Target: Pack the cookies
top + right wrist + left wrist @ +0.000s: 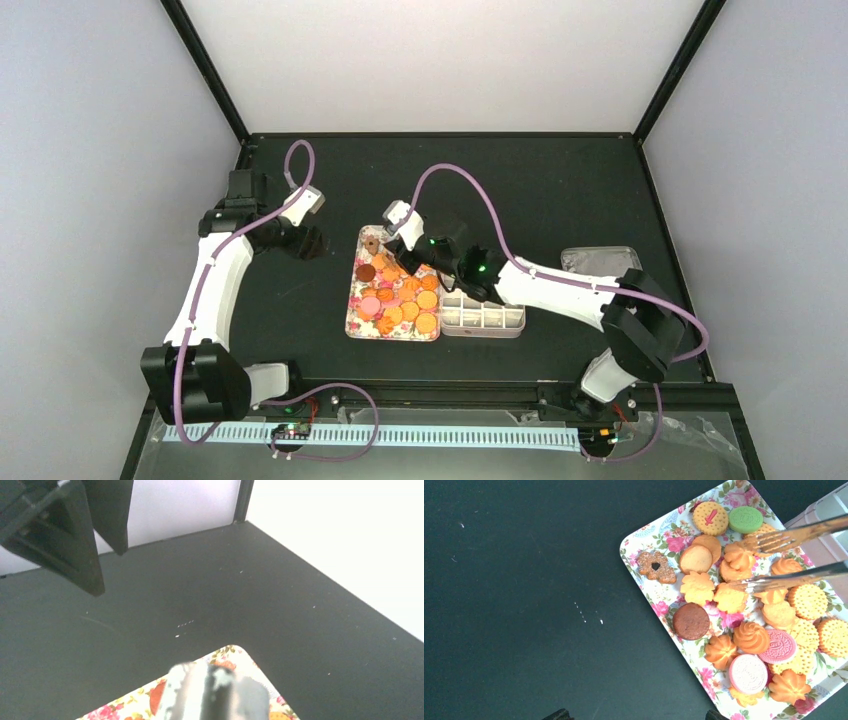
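Top external view shows the black table [560, 190] with my two arms reaching in from its near edge, and the flower-patterned rectangular tray [355, 320] lying near the middle. A clear box divided into compartments [484, 319] sits just beside the tray's right side at its near end. A silvery flat rectangular tin [598, 260] lies well apart to the right. My left gripper [308, 242] hangs left of the tray over bare table. In its wrist view only its two fingertips show at the bottom edge, spread wide with nothing between them. My right gripper [402, 244] is over the far part of the tray, and I cannot tell whether it is wide or clamped. A pair of metal tongs with fork-like tips [774, 540] reaches in over the tray, its two arms apart, with an orange swirl showing between them. The cookies [730, 599] all lie on the tray, packed close and partly overlapping. They are small biscuits, mostly orange-golden, shaped as swirls, flowers and dotted rounds. Among them are a plain brown round [691, 621], two pink rounds [777, 646], a green round [745, 519] near a corner and a brown flower with a heart-shaped hole [656, 566].
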Tool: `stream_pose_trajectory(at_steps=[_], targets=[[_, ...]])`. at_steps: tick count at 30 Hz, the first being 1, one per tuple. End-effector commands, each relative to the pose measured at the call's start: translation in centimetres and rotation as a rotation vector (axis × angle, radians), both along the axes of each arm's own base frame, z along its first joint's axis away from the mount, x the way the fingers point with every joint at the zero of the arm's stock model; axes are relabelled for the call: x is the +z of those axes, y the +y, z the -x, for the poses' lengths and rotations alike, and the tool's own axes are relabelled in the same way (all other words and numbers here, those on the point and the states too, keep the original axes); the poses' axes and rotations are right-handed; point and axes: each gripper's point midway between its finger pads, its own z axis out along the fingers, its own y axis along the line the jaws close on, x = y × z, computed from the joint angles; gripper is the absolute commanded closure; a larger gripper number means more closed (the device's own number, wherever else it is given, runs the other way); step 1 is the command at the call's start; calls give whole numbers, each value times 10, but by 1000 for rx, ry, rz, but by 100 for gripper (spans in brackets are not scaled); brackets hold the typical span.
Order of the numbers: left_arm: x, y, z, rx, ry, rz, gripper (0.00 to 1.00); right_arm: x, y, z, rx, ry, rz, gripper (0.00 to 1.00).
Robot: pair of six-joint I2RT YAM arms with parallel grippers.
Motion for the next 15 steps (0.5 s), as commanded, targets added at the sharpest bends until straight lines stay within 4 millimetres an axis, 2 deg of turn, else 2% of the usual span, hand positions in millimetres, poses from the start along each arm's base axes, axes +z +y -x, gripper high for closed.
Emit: stream_pose_trajectory(at_steps=[1, 10, 15], targets=[[16, 0, -2, 12, -18, 45, 29, 57, -6, -14, -55, -126, -96, 66], [7, 1, 1, 23, -15, 69, 30, 25, -13, -32, -97, -82, -60, 67], [7, -3, 6, 9, -14, 88, 30, 7, -17, -33, -101, -42, -45, 67]])
